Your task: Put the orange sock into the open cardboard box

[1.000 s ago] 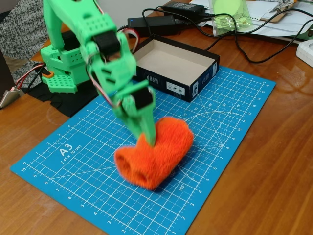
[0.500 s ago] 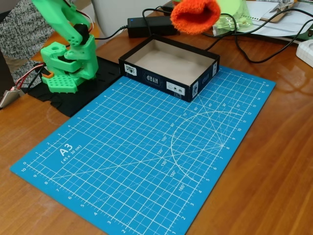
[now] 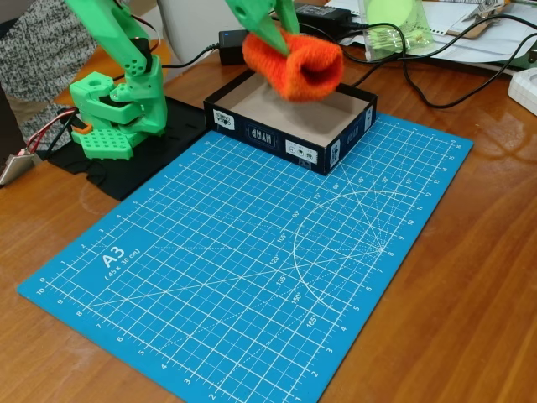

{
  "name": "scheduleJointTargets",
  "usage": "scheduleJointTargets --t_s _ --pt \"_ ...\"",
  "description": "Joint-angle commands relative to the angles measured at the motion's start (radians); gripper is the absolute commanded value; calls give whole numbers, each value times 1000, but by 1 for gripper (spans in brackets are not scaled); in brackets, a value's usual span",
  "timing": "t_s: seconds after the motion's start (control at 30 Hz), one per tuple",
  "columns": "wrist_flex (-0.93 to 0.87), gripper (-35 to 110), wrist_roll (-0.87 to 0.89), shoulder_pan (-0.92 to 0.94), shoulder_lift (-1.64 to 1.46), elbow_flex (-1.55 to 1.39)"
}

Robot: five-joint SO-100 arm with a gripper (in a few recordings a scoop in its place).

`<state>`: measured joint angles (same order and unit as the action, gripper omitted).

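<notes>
Green arm base (image 3: 113, 105) at 10 o'clock on the wooden counter (image 3: 470, 277), beside one blue cutting mat (image 3: 252, 269). One open cardboard box (image 3: 289, 122) at the mat's 12 o'clock edge; the inside that shows is bare tan. Green hand (image 3: 267, 29) closed on the one orange sock (image 3: 295, 63), held in the air above the box. Black adapters (image 3: 239, 38) and cables behind.
</notes>
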<state>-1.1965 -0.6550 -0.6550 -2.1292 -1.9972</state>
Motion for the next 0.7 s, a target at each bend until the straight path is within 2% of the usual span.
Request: scheduleJointTargets --t_s 0.0,0.13,0.33,0.57,0.67 --pt "-9 8 -48 23 5 18" --pt "-34 9 -67 15 11 34" --pt "-35 32 -60 -29 17 40" --pt "-34 29 0 -28 0 43" --pt "28 26 115 54 -80 -3"
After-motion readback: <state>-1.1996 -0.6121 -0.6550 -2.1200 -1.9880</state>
